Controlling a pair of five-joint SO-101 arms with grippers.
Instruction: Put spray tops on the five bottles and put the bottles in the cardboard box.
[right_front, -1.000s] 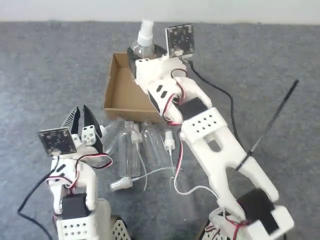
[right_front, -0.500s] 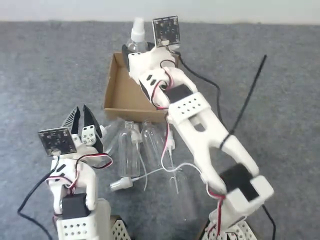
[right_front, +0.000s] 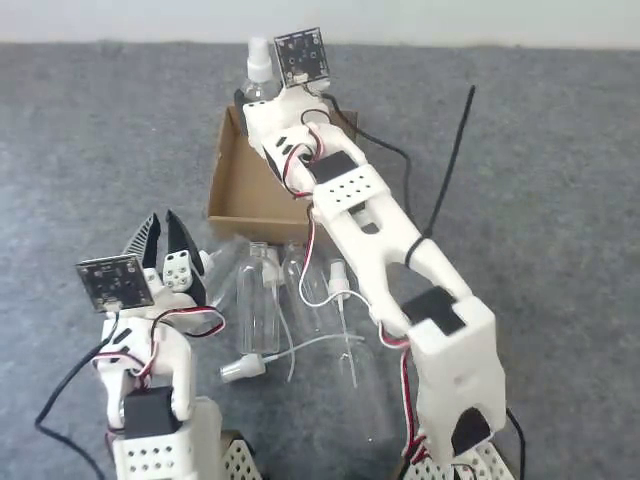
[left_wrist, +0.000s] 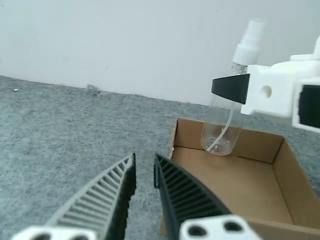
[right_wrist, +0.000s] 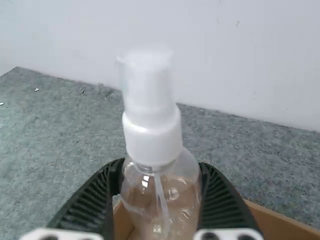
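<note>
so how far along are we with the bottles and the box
Done: one bottle wears its spray top. In hand: the right gripper holds that bottle upright at the far end of the cardboard box. Left: at least two uncapped bottles and two loose spray tops lie outside the box, so capping and boxing them remains.
</note>
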